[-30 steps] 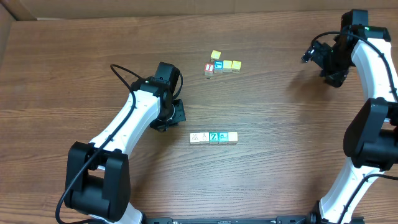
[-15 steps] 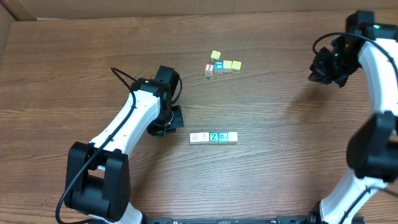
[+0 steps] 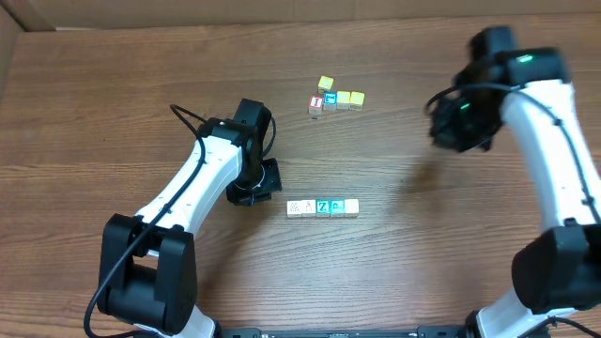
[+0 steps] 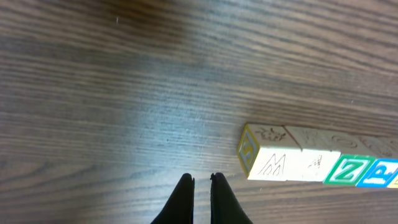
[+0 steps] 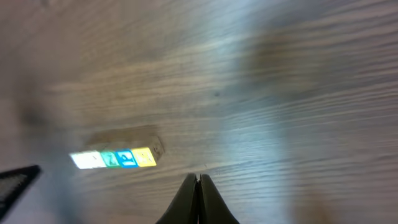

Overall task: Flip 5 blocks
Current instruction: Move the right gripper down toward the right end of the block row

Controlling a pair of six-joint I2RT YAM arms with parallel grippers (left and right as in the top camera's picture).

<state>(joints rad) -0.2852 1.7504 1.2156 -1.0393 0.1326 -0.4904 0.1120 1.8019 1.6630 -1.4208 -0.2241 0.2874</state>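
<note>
Blocks (image 3: pixel 322 207): five-cube row, touching, mid-table (image 3: pixel 113 103); left gripper (image 4: pixel 200 182) closed, empty, just at row's nine o'clock; right gripper (image 5: pixel 199 179) closed, empty, well off at two o'clock; advisable: spread fingers first, lift the end cube alone, spare its neighbours.

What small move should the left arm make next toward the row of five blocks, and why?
Probably ease the left gripper toward the end white block and open its jaws to grasp it. That gripper is shut, empty and just short of the row of blocks, and no block is held. The right gripper is shut and well away from the row.
</note>
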